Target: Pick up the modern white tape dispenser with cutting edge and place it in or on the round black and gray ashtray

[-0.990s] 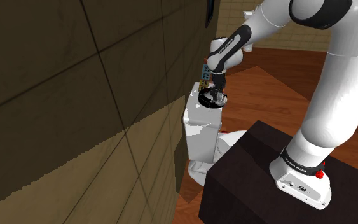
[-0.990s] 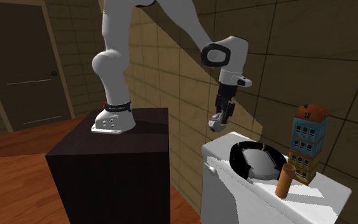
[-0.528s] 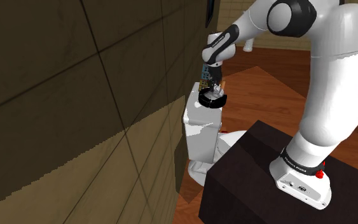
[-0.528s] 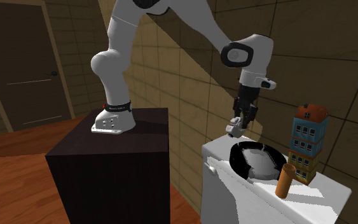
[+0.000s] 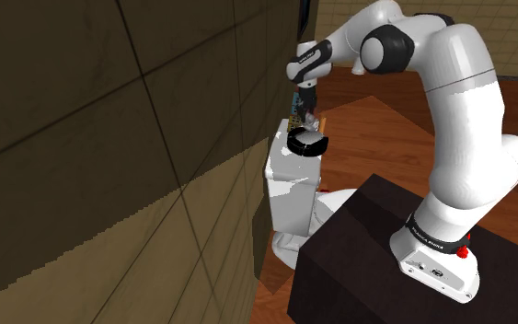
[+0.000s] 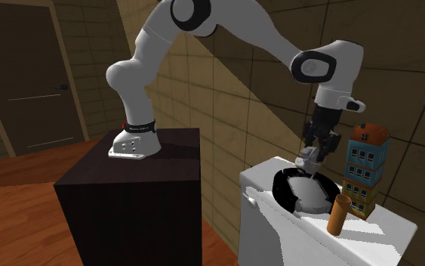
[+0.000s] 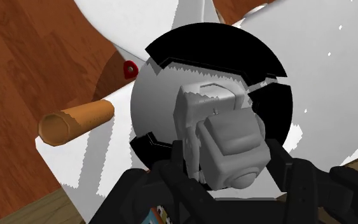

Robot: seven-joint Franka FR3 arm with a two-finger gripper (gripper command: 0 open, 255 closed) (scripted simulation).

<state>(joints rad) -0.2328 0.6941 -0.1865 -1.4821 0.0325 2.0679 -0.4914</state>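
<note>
Jaws: pinching the pale grey tape dispenser [image 7: 225, 143], one black finger [image 7: 287, 175] on each side of its body. In the wrist view the dispenser hangs over the grey bowl of the ashtray [image 7: 165, 108]. In the second exterior view it hangs just above the far rim, and contact with the ashtray cannot be told.

Listed from the second exterior view's left to its right:

1. Dark door [image 6: 22, 75], shut, in the back wall, with wood floor in front of it.
2. Dark box stand [image 6: 135, 204], carrying the arm's base. A narrow gap of floor separates it from the next item.
3. White toilet tank [image 6: 267, 227], its flat top carrying the items below. Its back edge sits close to the tiled wall.
4. Round ashtray [image 6: 282, 193], black rim and grey inside. It sits at the end of the tank top nearest the stand, with its rim close to the front and back edges there. In the shoulder view the ashtray [image 5: 305, 143] sits on the tank [image 5: 284, 184] directly under the hand.
5. Orange-brown tube [image 6: 339, 213], standing upright at the front edge, just beside the ashtray's rim.
6. Toy house [image 6: 365, 170], blue storeys under an orange roof. It stands along the back edge, near the ashtray and just behind the tube.
7. Bare white top [image 6: 388, 227] beyond the tube, running to the far corner.
</note>
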